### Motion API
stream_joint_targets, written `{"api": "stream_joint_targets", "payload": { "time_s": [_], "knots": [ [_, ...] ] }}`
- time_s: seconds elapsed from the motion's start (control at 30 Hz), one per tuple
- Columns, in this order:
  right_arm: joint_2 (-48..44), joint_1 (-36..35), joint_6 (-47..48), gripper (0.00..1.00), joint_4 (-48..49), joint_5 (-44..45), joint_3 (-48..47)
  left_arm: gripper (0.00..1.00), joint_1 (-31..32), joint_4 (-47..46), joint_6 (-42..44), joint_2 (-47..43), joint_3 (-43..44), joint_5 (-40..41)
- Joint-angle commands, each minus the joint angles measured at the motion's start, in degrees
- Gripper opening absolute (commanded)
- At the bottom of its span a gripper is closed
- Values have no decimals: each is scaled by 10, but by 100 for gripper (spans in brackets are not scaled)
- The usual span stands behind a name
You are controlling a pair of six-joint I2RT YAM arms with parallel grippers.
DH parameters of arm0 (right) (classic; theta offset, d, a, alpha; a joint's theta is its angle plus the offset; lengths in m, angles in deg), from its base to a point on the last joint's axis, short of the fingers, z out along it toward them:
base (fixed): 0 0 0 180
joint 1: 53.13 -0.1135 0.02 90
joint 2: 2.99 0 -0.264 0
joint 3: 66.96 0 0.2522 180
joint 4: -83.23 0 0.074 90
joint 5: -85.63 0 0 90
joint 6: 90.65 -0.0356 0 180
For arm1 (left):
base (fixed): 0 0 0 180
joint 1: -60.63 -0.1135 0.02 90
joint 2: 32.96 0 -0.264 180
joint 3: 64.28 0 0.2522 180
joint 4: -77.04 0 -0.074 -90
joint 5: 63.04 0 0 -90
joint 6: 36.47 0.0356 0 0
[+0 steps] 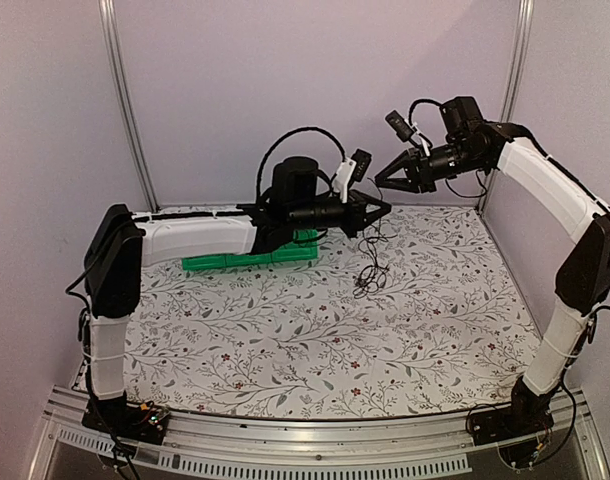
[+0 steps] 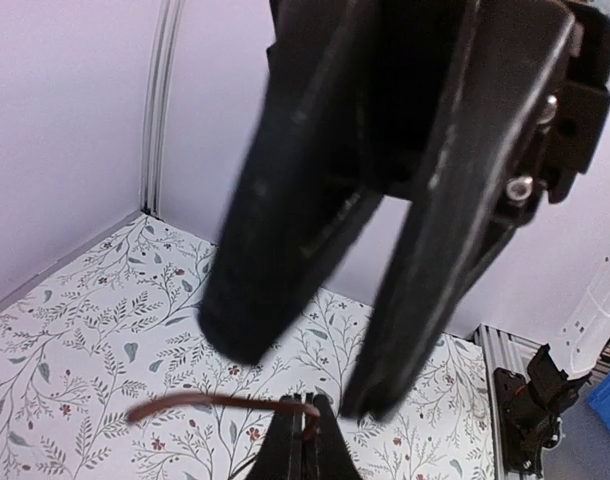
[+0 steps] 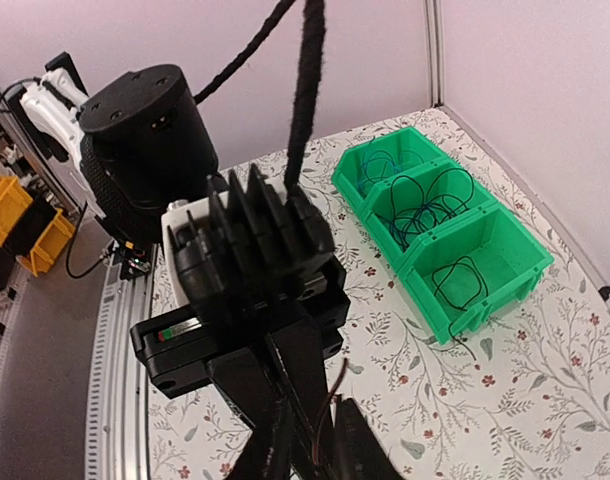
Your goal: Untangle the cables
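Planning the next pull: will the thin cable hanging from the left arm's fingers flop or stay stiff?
Probably floppy: the cable hangs limp from the left fingers down to the table, bunching into loops. It is likely very light, being so thin. It could slip through the shut fingers if tugged.
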Motion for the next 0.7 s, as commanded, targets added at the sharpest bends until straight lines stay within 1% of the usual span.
{"api": "stream_joint_targets", "payload": {
  "time_s": [0.0, 0.03, 0.1, 0.17, 0.2, 0.33, 0.43, 0.6, 0.67],
  "knots": [
    [-19, 59, -51, 41, 85, -26, 61, 0, -6, -45, -47, -24, -31, 17],
    [-32, 83, -63, 51, 125, -46, 99, 0, -9, -59, -66, -26, -35, 13],
    [-61, 93, -86, 68, 200, -60, 180, 0, -20, -85, -105, -29, -41, 6],
    [-89, 93, -95, 78, 269, -63, 251, 0, -27, -102, -129, -30, -42, 1],
    [-99, 93, -117, 81, 305, -65, 279, 0, -30, -107, -137, -31, -41, 0],
    [-99, 80, -153, 83, 362, -71, 324, 0, -35, -120, -163, -31, -37, 6],
    [-104, 52, -145, 82, 422, -28, 350, 0, -36, -115, -171, -21, -16, 6],
    [-98, 15, -128, 83, 457, -10, 342, 0, -35, -93, -183, 4, 35, 1],
    [-89, 8, -127, 81, 469, -10, 343, 0, -34, -86, -185, 10, 54, 1]
  ]
}}
